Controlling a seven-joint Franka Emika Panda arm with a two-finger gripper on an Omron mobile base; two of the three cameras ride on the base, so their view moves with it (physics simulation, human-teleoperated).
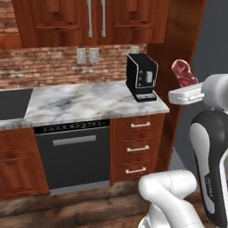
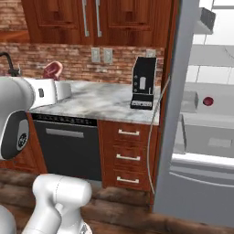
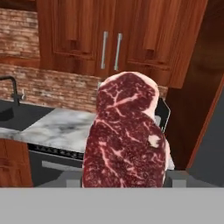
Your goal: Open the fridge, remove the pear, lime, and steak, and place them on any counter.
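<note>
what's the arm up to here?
It's carrying the steak in its gripper, held up in the air beside the marble counter, not set down yet. The fridge door stands open, and the pear sits on a shelf inside. A black coffee machine stands on the counter.

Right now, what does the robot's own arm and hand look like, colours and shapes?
The arm is built from rounded, glossy white shells joined by dark grey to black joint sections; one dark band carries small pale lettering, too small to read. The gripper is a flat, boxy white hand with a small dark detail on its side. No loose cables show.
</note>
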